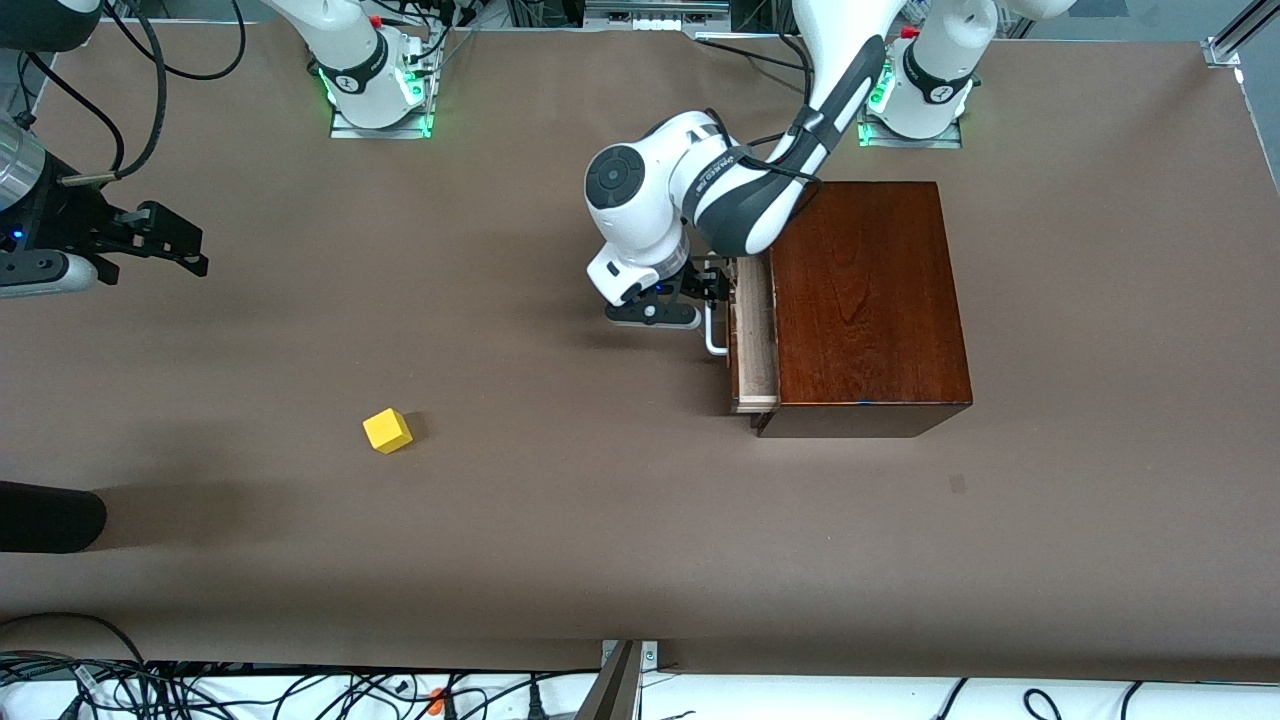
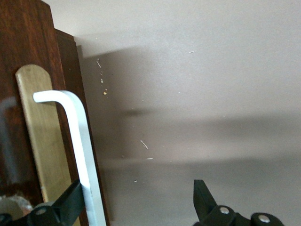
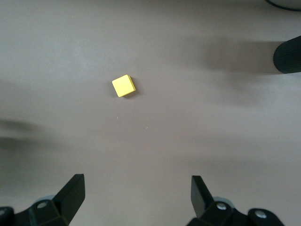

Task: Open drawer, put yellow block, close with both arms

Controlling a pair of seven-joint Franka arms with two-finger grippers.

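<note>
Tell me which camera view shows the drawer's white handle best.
The left wrist view: the handle fills it close up, with one finger of the open left gripper against it. The front view shows only a small part of it. The right wrist view shows none.

drawer (image 1: 752, 335) ajar, yellow block (image 1: 387, 431) — on table

Brown table (image 1: 600, 560) has just a reddish wooden box (image 1: 868, 300) sitting on it, with the yellow block (image 1: 387, 431) well apart, toward the right arm's end and nearer the front camera.
</note>
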